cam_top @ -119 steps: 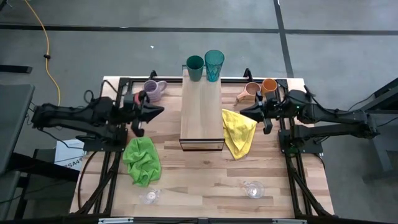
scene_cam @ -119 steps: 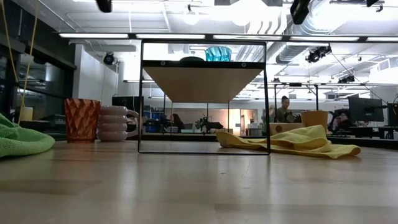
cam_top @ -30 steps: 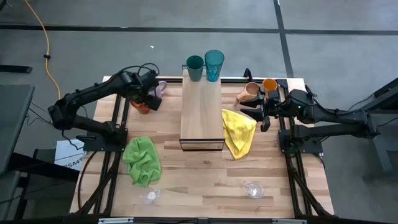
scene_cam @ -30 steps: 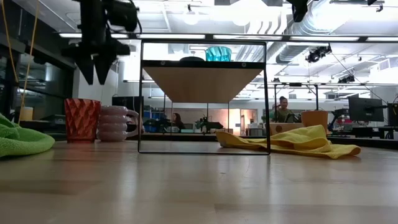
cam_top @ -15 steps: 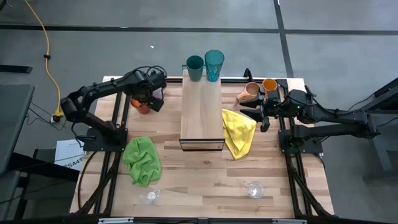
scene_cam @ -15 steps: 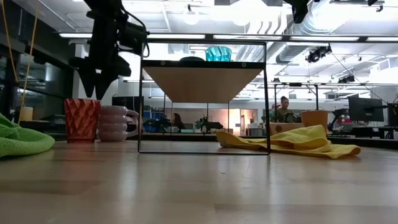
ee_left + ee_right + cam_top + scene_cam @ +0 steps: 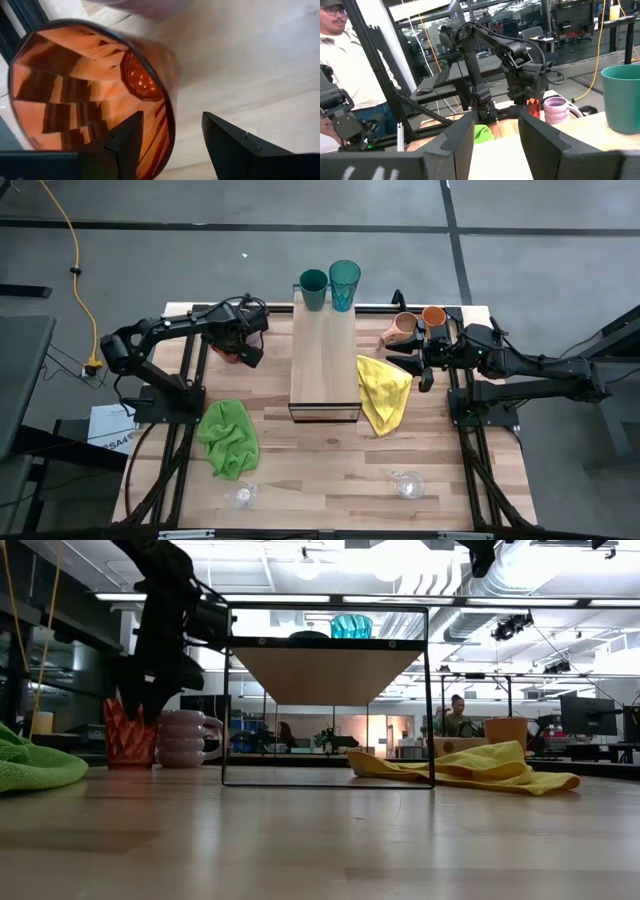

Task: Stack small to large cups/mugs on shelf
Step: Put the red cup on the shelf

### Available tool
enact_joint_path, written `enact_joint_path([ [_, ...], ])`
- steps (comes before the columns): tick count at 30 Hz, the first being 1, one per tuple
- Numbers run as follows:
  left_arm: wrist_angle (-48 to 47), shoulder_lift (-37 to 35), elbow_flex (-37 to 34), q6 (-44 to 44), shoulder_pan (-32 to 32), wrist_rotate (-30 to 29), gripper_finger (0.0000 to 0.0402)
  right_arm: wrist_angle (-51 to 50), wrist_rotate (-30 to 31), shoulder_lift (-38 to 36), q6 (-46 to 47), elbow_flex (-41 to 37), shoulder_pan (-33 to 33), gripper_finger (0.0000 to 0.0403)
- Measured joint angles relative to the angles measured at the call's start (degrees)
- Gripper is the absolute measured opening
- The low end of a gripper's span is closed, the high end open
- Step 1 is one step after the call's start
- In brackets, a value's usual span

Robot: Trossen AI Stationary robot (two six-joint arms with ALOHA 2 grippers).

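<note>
Amber-orange tumbler point(image 7: 95, 95) sits by the lavender mug point(image 7: 185, 738); left gripper point(image 7: 170, 145) straddles its rim, jaws wide, lining up a grab; right gripper point(image 7: 492, 135) waits open beside the shelf point(image 7: 323, 365).

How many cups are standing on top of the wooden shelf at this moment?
2: a dark teal plastic tumbler and a lighter teal faceted tumbler, side by side at the far end of the light-wood shelf. None seems hidden.
</note>
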Motion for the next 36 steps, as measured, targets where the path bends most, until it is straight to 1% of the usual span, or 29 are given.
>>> enact_joint_path([
  [6,1.3,0.0,-0.3,-0.1,0.0,0.0,0.0188,0.0,0.0,0.0,0.0,0.0,0.0,0.0146],
  [9,1.2,0.0,-0.3,-0.2,0.0,-0.4,0.0172,0.0,0.0,0.0,0.1,0.0,0.0,0.0146],
  [13,1.2,0.0,-0.3,-0.1,0.0,-0.8,0.0127,0.0,0.0,0.0,0.5,0.0,0.0,0.0146],
  [19,0.5,0.0,-0.3,-0.2,-0.2,-1.4,0.0019,0.0,0.0,0.0,0.6,0.0,0.0,0.0146],
  [20,0.1,-0.1,-0.3,-0.2,-0.2,-1.4,0.0011,0.0,0.0,0.0,0.6,0.0,0.0,0.0146],
  [24,-1.4,-0.8,-0.3,-0.1,-0.2,0.4,0.002,0.0,0.0,0.0,0.6,0.0,0.0,0.0146],
  [28,-2.5,-3.0,-0.2,0.2,-0.2,2.4,0.0006,0.0,0.0,0.0,0.5,0.0,0.0,0.0146],
  [33,-3.6,-8.0,-0.2,0.2,-0.2,6.5,0.0007,0.0,0.0,0.0,0.2,0.0,0.0,0.0146],
  [36,-3.6,-11.9,-0.2,0.2,-0.2,10.1,0.0005,0.0,0.0,0.0,0.0,0.0,0.0,0.0146],
])
